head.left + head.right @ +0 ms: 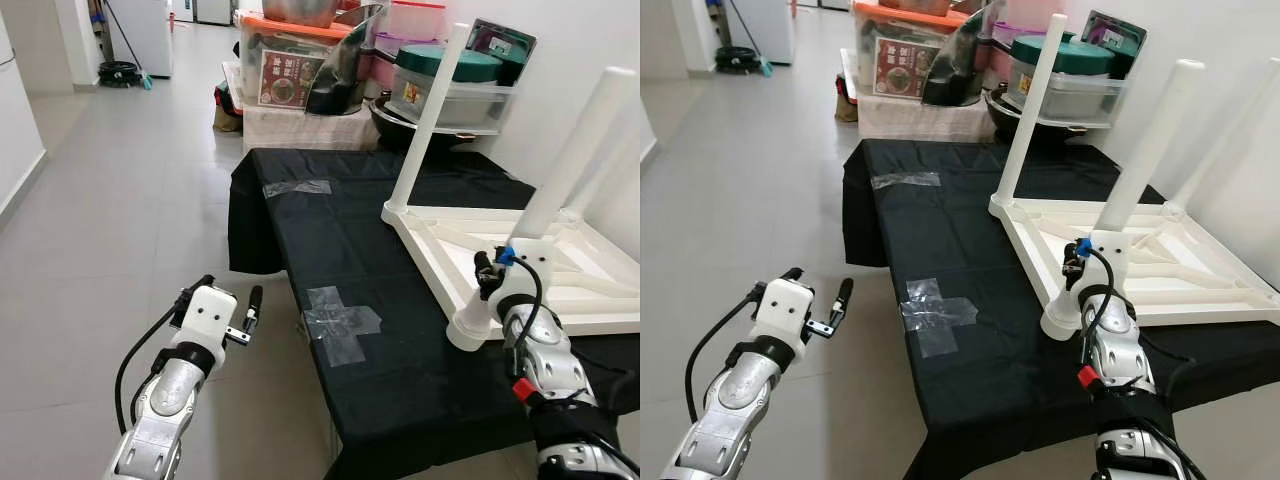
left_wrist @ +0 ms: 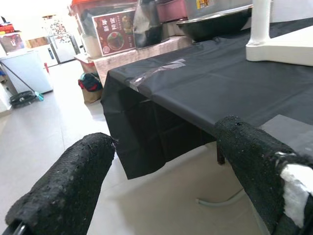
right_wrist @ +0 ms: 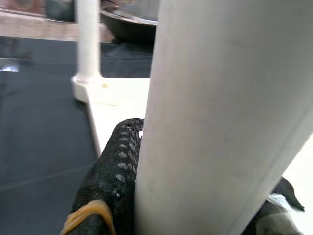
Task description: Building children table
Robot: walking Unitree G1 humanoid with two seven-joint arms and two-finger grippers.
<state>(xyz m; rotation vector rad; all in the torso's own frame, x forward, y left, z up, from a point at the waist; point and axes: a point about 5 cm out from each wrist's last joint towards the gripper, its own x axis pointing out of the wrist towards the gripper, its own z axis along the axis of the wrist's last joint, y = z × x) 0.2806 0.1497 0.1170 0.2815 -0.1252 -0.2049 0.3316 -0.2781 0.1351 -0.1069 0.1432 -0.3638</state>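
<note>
Right now we have a white children's table [image 1: 560, 270] lying upside down on the counter [image 1: 400, 390], which is covered with a black cloth, and the table sits toward our right side of that surface, close to the white wall. Three of its white round legs point upward: a far leg [image 1: 428, 120] rises from the corner nearest the middle of the counter, a near leg [image 1: 560, 190] leans up from the corner closest to us, and a third stands by the wall, partly hidden. Our right gripper [image 1: 497, 268] is at the base of the near leg, and in the right wrist view its black jaws sit on either side of the leg with one finger [image 3: 115, 181] pressed against its surface, so we are clamped on the near leg. Our left gripper [image 1: 225, 305] hangs off the counter's edge, over the grey tiled floor [image 1: 110, 220], holding nothing; its jaws stand apart, and the left wrist view shows both black padded fingers [image 2: 63, 191] well separated with the counter edge between them in the distance. Two patches of clear tape [image 1: 338, 318] are stuck to the black cloth, one cross-shaped near the left edge and one farther back. Beyond the counter, stacked plastic bins [image 1: 290, 60] and a dark wok [image 1: 420, 125] crowd the far end.
</note>
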